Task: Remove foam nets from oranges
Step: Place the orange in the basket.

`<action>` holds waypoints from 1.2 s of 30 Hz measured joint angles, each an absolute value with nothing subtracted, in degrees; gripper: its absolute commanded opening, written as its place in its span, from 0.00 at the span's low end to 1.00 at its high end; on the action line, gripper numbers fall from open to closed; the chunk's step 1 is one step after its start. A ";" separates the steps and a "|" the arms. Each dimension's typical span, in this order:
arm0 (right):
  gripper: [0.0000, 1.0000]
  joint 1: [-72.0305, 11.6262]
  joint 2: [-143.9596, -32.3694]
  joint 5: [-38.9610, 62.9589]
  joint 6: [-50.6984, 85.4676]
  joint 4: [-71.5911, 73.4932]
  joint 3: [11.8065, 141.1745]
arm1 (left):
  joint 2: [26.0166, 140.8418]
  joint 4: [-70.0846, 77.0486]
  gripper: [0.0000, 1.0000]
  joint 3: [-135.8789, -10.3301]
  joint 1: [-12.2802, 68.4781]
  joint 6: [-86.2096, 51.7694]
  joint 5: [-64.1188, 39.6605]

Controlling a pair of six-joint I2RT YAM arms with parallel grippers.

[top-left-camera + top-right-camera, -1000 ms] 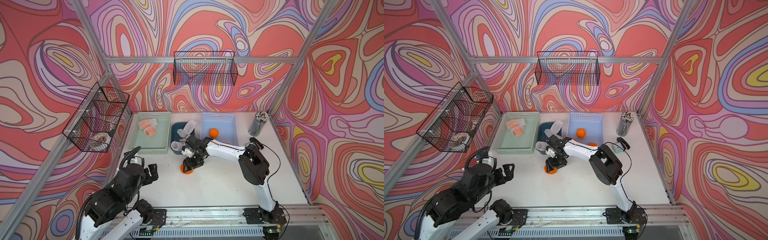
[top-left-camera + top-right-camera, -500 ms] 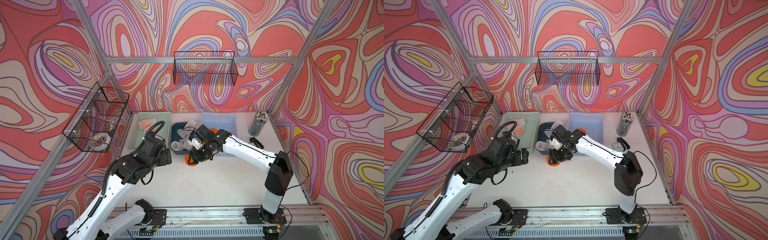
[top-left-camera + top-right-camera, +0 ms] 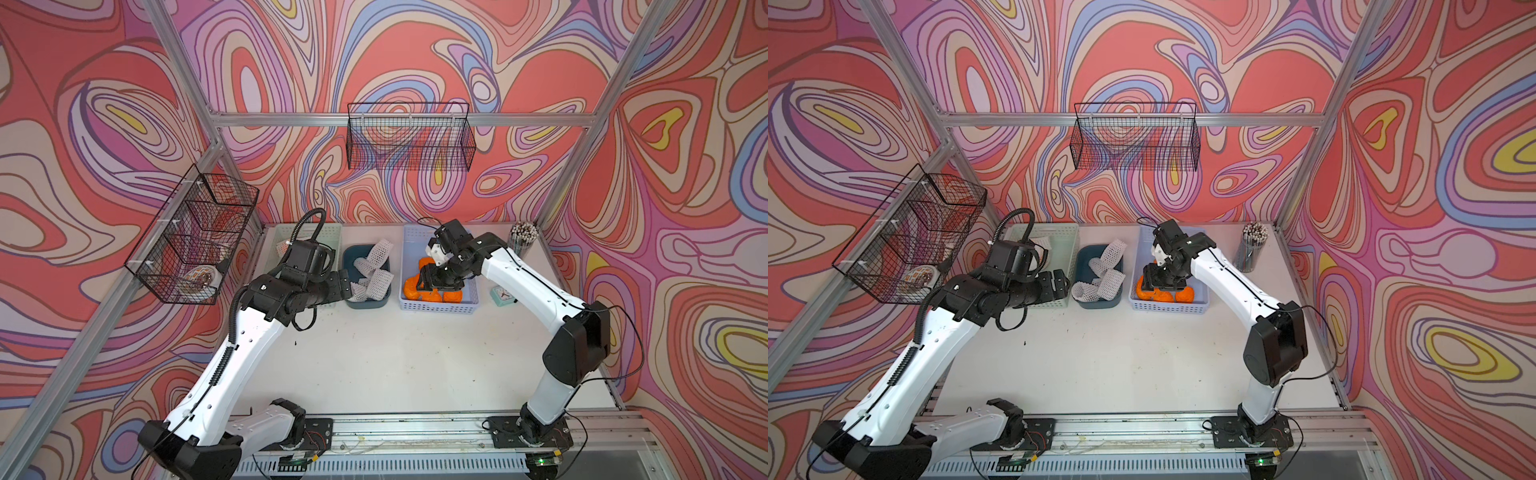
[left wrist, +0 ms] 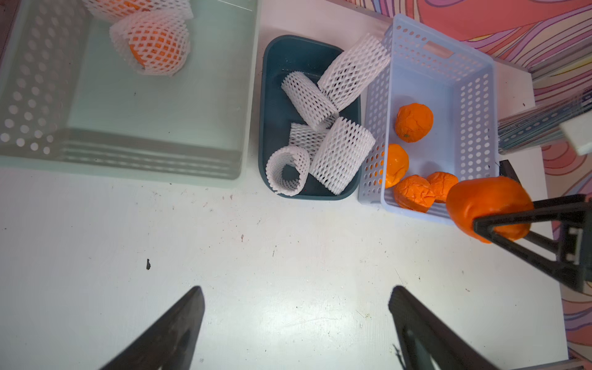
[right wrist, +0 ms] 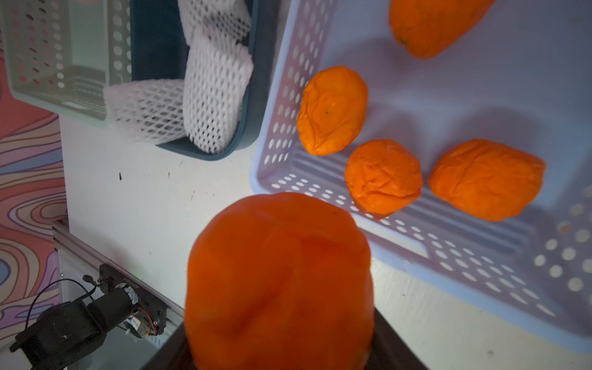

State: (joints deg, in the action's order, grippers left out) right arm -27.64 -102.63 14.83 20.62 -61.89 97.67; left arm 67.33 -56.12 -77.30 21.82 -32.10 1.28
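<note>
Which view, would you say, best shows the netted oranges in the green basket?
The left wrist view: one netted orange lies clear in the green basket, with a second cut by the frame edge. In both top views the left arm hides all but a scrap of net. The right wrist view shows neither.

You see the foam nets (image 4: 341, 153) as white, soft, matt mesh. The oranges (image 5: 382, 176) have wrinkled, dull skin. The blue basket (image 4: 474, 96) and the green basket (image 4: 32, 80) are smooth perforated plastic, the dark tub (image 4: 282, 54) is plain plastic. The counter (image 4: 256, 256) is matt white, with small scuffs.
</note>
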 measured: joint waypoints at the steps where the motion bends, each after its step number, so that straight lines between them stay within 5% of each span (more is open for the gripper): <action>1: 0.59 -26.48 -104.12 14.33 20.14 -62.00 99.20 | 67.79 -56.12 0.93 -77.32 21.21 -32.10 1.08; 13: 0.59 -17.04 -124.22 9.98 15.68 -64.20 112.44 | 68.20 -56.16 0.93 -77.43 17.04 -32.05 -0.54; 27: 0.57 -14.26 -134.06 9.52 13.30 -64.60 120.86 | 65.93 -56.90 0.93 -76.58 14.17 -31.16 -2.07; 36: 0.70 -14.26 -134.76 16.78 11.79 -60.34 119.37 | 66.30 -56.99 0.92 -74.02 11.53 -31.62 -2.44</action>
